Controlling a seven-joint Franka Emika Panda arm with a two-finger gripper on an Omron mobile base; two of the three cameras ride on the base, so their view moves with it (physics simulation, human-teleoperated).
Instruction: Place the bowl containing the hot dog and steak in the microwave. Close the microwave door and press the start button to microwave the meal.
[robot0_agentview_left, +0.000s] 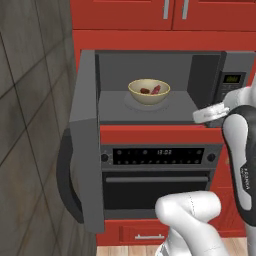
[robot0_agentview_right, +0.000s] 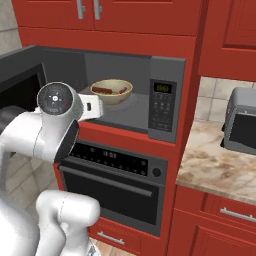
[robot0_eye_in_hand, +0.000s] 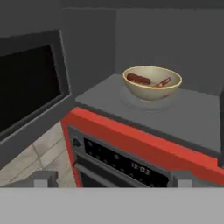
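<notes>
The bowl stood inside the microwave, on the middle of its grey floor, and in it lay the hot dog and the steak side by side. So the first part of the job looked finished, and this was probably why the hand was outside the cavity, in front of its lower edge, with its fingers spread wide and holding nothing. The microwave door was swung fully open to the left, its dark window facing the hand in the hand view. I judged that the door had to be pushed shut next, and the arm itself stood in front of the opening, so it might be in the way of the swing. Below the microwave was a black oven with a bar handle, and to the right a toaster oven stood on the marble tabletop, well apart. The keypad on the right was free to reach.
</notes>
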